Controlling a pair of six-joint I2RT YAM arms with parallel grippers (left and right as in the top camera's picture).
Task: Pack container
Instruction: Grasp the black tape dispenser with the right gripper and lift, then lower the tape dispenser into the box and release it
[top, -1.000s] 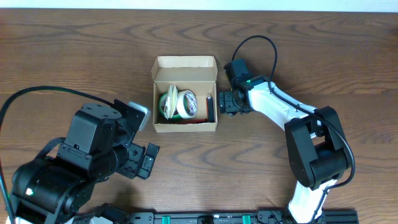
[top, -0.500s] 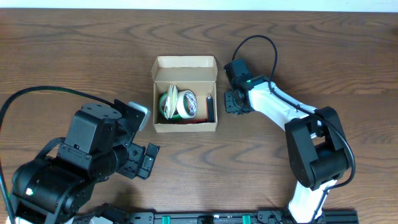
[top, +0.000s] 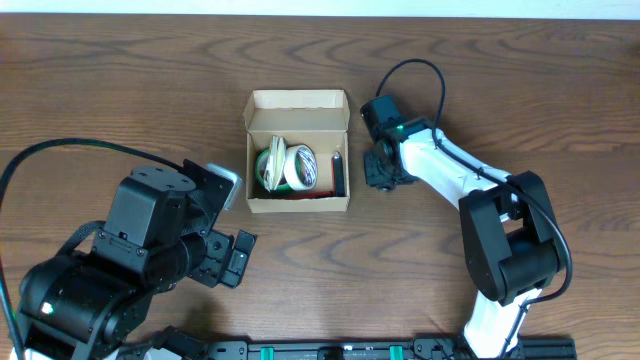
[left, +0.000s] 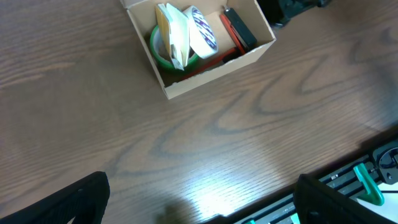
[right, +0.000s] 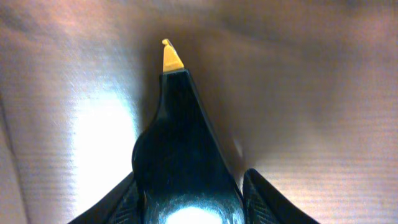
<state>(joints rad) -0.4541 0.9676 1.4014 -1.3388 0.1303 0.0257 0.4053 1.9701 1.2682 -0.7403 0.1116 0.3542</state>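
Note:
The container (top: 298, 196), a small tan cardboard box with its lid flap open at the back, sits mid-table. It holds a green tape roll (top: 268, 168), a white tape roll (top: 300, 166), and a black and red item (top: 338, 172) along its right wall. It also shows in the left wrist view (left: 211, 68). My right gripper (top: 380, 172) is just right of the box, apart from it, shut on a black pen-like object with an orange tip (right: 180, 124). My left gripper (left: 205, 205) is open and empty, raised at the front left.
The bulky left arm (top: 130, 260) fills the front left. The right arm (top: 500, 230) and its cable (top: 415, 70) run along the right side. A black rail (left: 367, 180) lines the table's front edge.
My right gripper has shifted a little toward the front, still beside the box's right wall. The left arm and the box have not moved.

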